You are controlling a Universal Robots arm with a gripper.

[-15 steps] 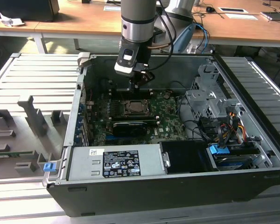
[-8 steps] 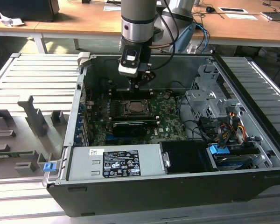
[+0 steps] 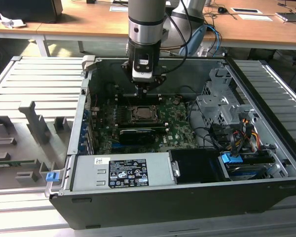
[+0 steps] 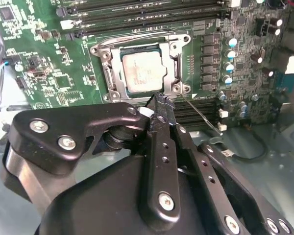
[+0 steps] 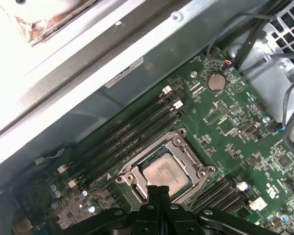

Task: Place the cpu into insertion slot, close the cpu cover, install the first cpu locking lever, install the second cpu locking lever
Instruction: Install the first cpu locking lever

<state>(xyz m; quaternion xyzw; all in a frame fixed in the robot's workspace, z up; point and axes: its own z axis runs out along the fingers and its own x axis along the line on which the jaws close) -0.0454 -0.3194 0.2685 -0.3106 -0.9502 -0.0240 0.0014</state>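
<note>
1. Nearest, in both wrist views: black gripper point(image 4: 159, 104), fingers pressed fully together, nothing held between them.
2. Fingertips right at one corner of the insertion slot point(image 4: 104, 55); contact with it impossible to tell.
3. Just past the tips: cpu point(image 4: 144, 73) seated flat in the slot, silvery top showing through the window of the cpu cover point(image 4: 179, 46), which lies shut around it.
4. From the same corner: thin metal lever point(image 4: 202, 114), angled out across a bank of memory slots point(image 4: 201, 104).
5. All around: green board point(image 4: 44, 73), with a round coin battery point(image 5: 215, 82) near its edge.
6. Farther out, in the exterior view: arm reaching down into an open computer case point(image 3: 138, 212); long black card point(image 3: 137, 134) just in front of the slot; grey power supply point(image 3: 123, 172) at the near wall; drive cage point(image 3: 219, 106) and loose cables on the exterior view's right.
7. Farthest: wooden desk point(image 3: 89, 22).
</note>
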